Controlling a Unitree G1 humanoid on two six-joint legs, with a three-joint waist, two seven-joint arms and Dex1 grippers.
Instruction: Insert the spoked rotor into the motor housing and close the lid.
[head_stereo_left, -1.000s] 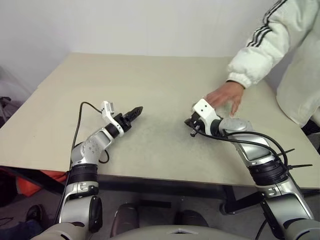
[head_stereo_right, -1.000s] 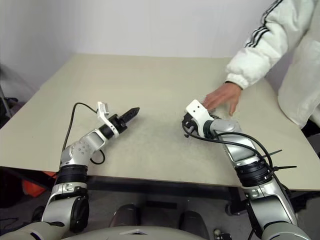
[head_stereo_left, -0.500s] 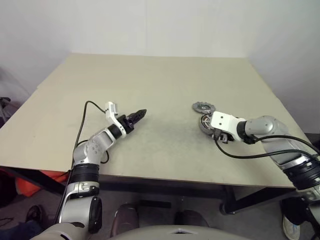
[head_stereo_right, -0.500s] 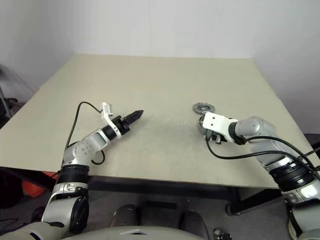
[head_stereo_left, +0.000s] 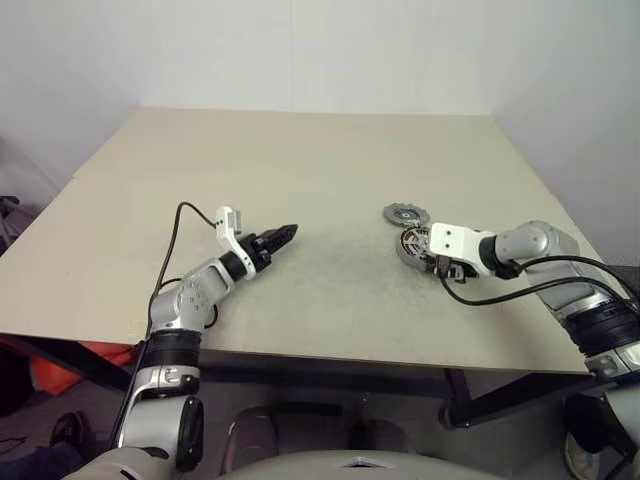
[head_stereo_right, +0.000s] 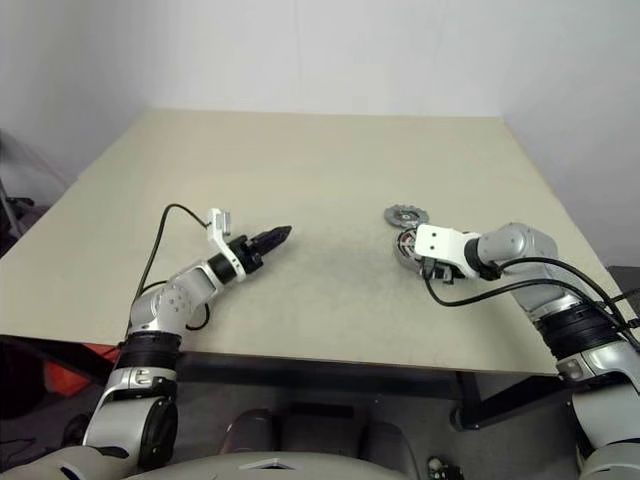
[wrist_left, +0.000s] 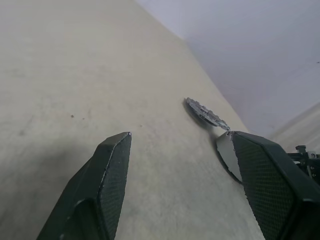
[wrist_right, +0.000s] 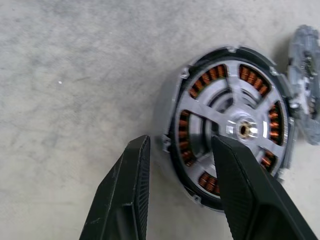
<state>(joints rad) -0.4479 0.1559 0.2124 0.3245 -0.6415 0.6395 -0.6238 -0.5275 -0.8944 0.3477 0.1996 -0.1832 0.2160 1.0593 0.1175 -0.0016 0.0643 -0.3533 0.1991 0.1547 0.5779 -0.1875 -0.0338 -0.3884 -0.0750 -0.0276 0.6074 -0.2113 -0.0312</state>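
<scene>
Copper windings show through the spoked rotor, already seated in the motor housing.
Right gripper, fingers part-open and empty, straddles the housing rim; lid lies just beyond (grasp its scalloped edge squarely). Left gripper gapes idle.

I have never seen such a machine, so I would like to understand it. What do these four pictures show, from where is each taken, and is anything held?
This is a humanoid robot with two arms, each ending in two black jaws. Two pictures come from cameras in its head, looking down over a beige table. The other two come from a camera on each wrist, looking along that arm's jaws.

On the table, near the right arm, lies a round silver metal motor housing with copper-orange windings. A flat spoked rotor with a black rim and silver hub appears to sit inside it. Beside it lies a grey scalloped metal lid, not yet put on.

The left arm is away from these parts. Both pairs of jaws stand open, and nothing seems to be held.
</scene>
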